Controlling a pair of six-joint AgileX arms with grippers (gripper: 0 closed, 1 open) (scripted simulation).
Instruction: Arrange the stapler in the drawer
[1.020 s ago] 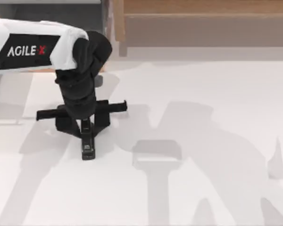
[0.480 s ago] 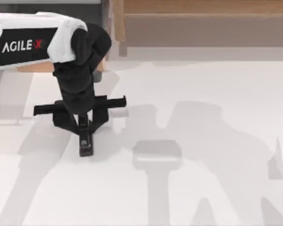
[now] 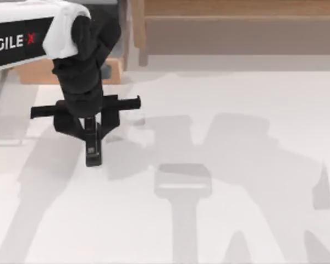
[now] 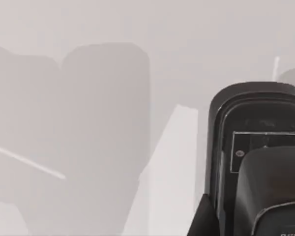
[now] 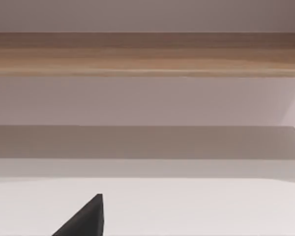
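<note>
Left gripper, over the table's left side, pinches the small narrow black stapler, which hangs clear of the white table. Carrying it well means keeping it level towards the boxy tan-fronted drawer at far left. The arm hides the drawer's interior. Right gripper: fingers cut off, state unknown.

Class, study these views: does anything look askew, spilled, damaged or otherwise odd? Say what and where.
Nothing stands out. The left gripper is shut on the stapler, which hangs lengthwise from the jaws over the white table at its left side, just in front of the drawer. No spill or damage is visible.
</note>
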